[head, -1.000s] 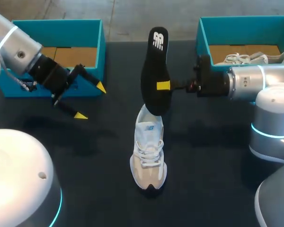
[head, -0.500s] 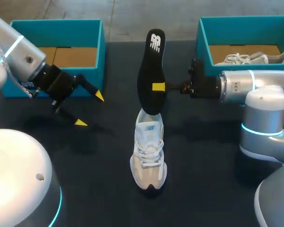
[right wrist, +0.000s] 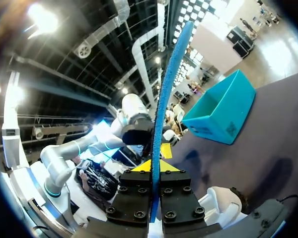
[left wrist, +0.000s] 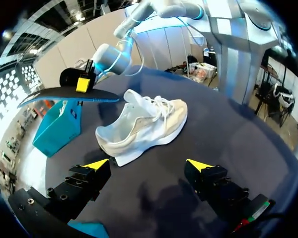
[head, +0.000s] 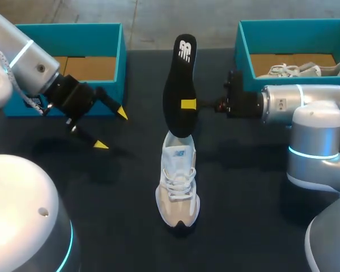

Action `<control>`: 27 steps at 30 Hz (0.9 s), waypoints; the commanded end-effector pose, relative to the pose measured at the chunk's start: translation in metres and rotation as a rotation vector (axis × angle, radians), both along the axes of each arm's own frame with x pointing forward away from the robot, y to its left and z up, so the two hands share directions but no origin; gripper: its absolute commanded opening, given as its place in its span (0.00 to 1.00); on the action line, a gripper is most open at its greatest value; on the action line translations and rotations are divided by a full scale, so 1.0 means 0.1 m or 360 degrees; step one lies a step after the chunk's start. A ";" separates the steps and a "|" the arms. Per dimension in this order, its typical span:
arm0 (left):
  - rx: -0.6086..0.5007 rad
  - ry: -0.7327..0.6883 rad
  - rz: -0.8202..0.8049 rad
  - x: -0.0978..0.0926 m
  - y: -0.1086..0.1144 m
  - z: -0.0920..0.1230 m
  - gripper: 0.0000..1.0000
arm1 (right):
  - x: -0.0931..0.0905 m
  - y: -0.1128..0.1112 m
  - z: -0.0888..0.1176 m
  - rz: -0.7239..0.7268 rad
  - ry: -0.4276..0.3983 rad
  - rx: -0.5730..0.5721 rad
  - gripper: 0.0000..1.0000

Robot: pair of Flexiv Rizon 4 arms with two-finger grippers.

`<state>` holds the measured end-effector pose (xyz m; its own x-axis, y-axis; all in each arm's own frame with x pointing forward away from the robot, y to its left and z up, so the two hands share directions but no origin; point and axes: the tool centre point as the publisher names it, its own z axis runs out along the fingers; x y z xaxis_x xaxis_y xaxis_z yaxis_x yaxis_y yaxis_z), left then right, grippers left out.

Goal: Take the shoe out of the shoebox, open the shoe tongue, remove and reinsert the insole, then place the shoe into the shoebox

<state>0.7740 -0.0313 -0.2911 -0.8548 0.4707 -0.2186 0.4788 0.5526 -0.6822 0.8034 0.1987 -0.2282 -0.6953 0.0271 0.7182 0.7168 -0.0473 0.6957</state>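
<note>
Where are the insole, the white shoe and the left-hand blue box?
insole [head: 179,85]: head view, middle of black face.
white shoe [head: 178,182]: head view, its laces.
left-hand blue box [head: 73,38]: head view, back wall.

White shoe [left wrist: 144,126] on dark table [left wrist: 248,134], insole [left wrist: 64,94] held above its heel, left hand [left wrist: 148,164] spread

Matt black foam on the insole [head: 179,85], pinched in the right gripper [head: 188,103], and its underside a flat blue. Beneath it the shoe [head: 177,184]: soft white mesh cloth, beige panels that look suede-like, woven laces. The table [head: 243,226] reads as dull, dark fabric. The left gripper [head: 110,129] shows matt black blocks and smooth yellow tips. The shoebox [head: 73,37] behind it is plain matt teal cardboard.
</note>
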 end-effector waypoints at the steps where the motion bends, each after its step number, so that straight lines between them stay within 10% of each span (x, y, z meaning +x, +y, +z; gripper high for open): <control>1: 0.0089 0.0094 0.0127 0.05 -0.11 -0.07 1.00 | 0.03 0.05 -0.12 -0.0008 -0.0046 0.0029 0.00; 27: 0.0364 0.0253 0.0224 0.05 -0.40 -0.32 1.00 | 0.26 0.06 -0.55 0.0016 -0.0227 0.0026 0.00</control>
<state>0.7698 -0.0656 -0.3178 -0.9305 0.3662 0.0023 0.2914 0.7441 -0.6011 0.8273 0.2012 -0.2759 -0.7912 0.0187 0.6113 0.6096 -0.0560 0.7907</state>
